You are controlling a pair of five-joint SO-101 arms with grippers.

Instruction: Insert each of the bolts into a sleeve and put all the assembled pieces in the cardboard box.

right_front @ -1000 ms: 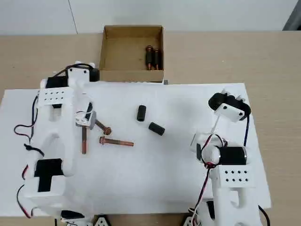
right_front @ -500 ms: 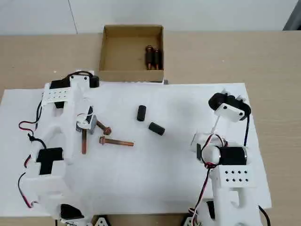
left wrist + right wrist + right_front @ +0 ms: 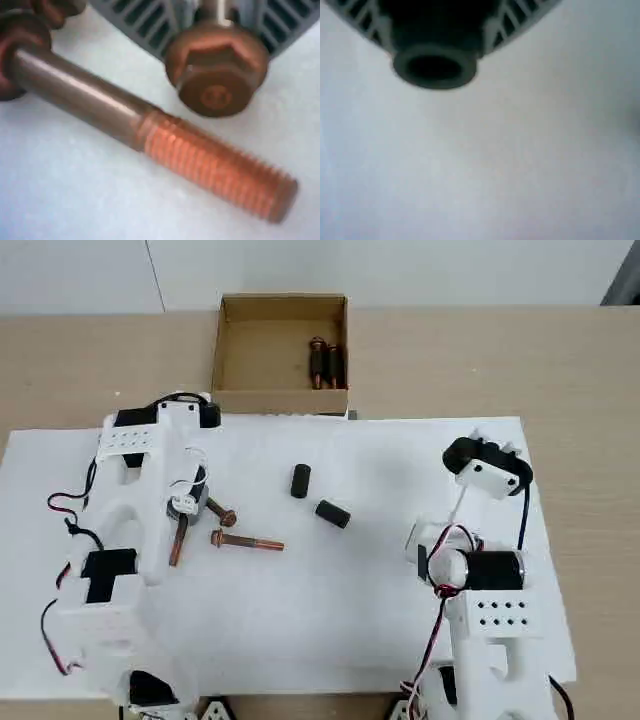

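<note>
My left gripper (image 3: pixel 186 504) is shut on a copper bolt (image 3: pixel 178 542) at the left of the white sheet; its shank sits between the grey ribbed pads, with the hexagonal head sticking out. A long bolt (image 3: pixel 247 539) (image 3: pixel 150 132) and a shorter one (image 3: pixel 222 512) lie just to its right. Two black sleeves (image 3: pixel 301 480) (image 3: pixel 333 513) rest near the middle of the sheet. My right gripper (image 3: pixel 434 30) is shut on a black sleeve (image 3: pixel 434 66), seen end-on above bare white sheet. The cardboard box (image 3: pixel 232 350) stands at the back, with assembled pieces (image 3: pixel 325 362) along its right wall.
The white sheet (image 3: pixel 330 610) covers most of the tan table. The right arm (image 3: pixel 485 570) stands at the sheet's right side, the left arm (image 3: pixel 125 530) at its left edge. Red and black cables hang off both arms.
The left arm has shifted slightly rightward with the bolt, and the held bolt now tilts instead of pointing straight toward the front. The right arm has kept still.
</note>
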